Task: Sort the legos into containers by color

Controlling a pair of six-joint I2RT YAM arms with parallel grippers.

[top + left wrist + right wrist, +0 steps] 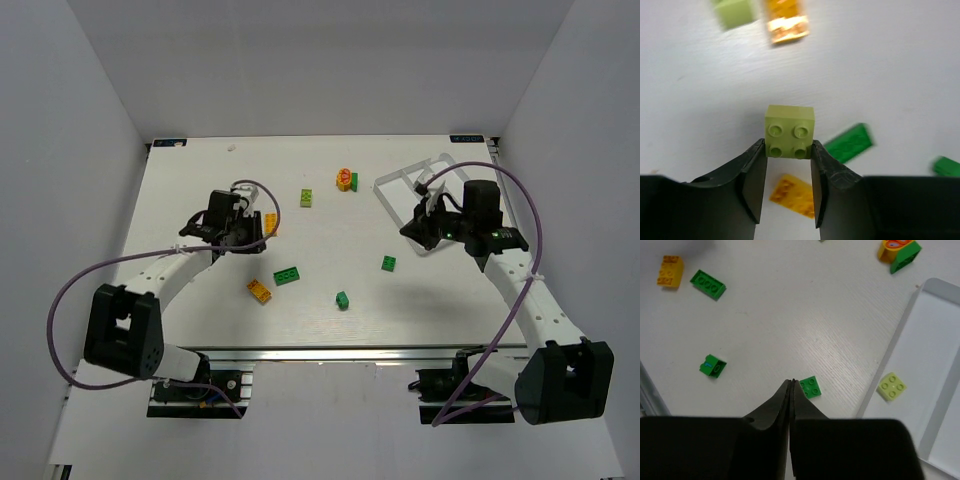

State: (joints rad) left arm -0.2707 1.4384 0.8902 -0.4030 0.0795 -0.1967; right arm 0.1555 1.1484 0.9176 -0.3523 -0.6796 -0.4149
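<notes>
Left wrist view, frame centre: left gripper point(788, 150) pinching lime brick point(790, 125) by its near edge only, so a slip or twist seems likely on the long carry to tray point(402, 200) at overhead view's upper right; right gripper point(791, 382) pressed together, holding nothing.

One round orange-and-red piece point(343, 178). Four dark green bricks: a long green brick point(287, 275), a small green brick point(388, 263), a second small green brick point(342, 299), and a green block point(353, 182) touching the round piece. Two orange bricks: a near orange brick point(259, 291) and a far orange brick point(270, 222). At least three lime bricks: a loose lime brick point(307, 198), a held lime brick point(790, 131) pinched in the left gripper point(788, 146), and a trayed lime brick point(891, 386). Also a blurred lime brick point(734, 11), perhaps the loose one again. One clear tray point(935, 330).
</notes>
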